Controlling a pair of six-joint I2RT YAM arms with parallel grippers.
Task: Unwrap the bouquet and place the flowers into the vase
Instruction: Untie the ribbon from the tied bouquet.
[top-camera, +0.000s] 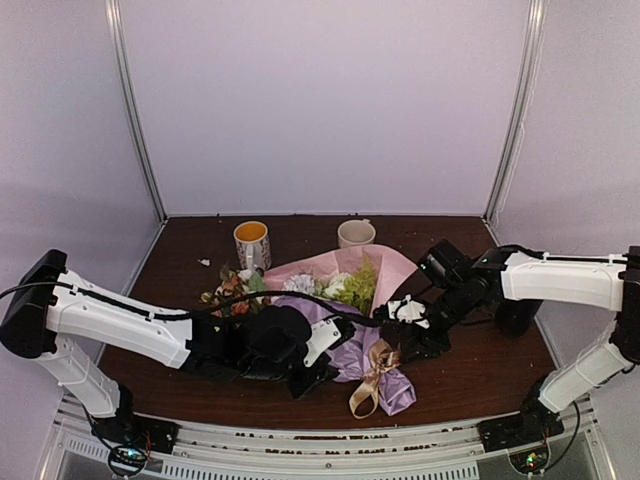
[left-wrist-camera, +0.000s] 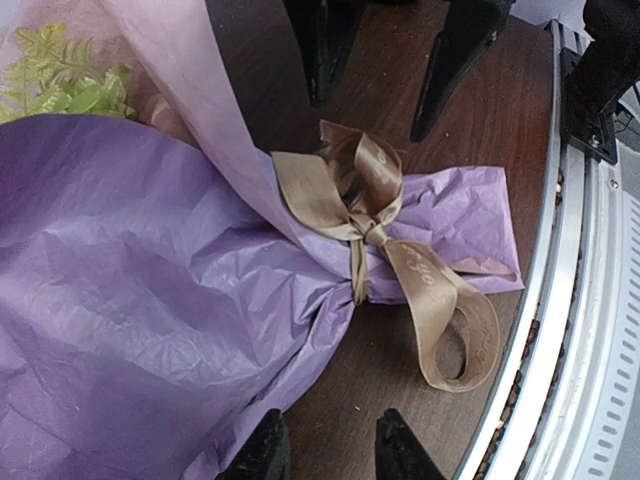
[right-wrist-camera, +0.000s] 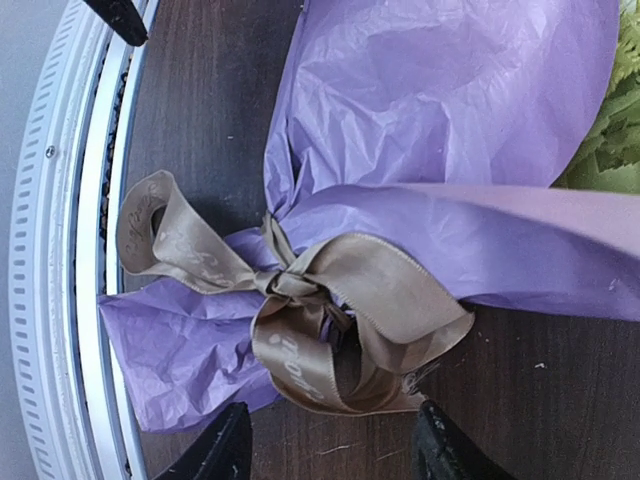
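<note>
The bouquet (left-wrist-camera: 150, 300) is wrapped in thin, matt, heavily crinkled lilac paper, with a smoother pink sheet laid over it. Its ribbon (left-wrist-camera: 370, 215) is seen to be beige satin with a soft sheen and faint printed lettering. The tabletop (right-wrist-camera: 200, 120) is shown as dark, fine-grained wood with a dull gloss. Along its near edge a white-painted, slotted metal rail (left-wrist-camera: 600, 330) is seen. The fingers (left-wrist-camera: 400, 452) of the left end effector (left-wrist-camera: 330, 455) are finished in matt black plastic.

Soft even light; bouquet (left-wrist-camera: 150, 280) sharp, overview grainy.
</note>
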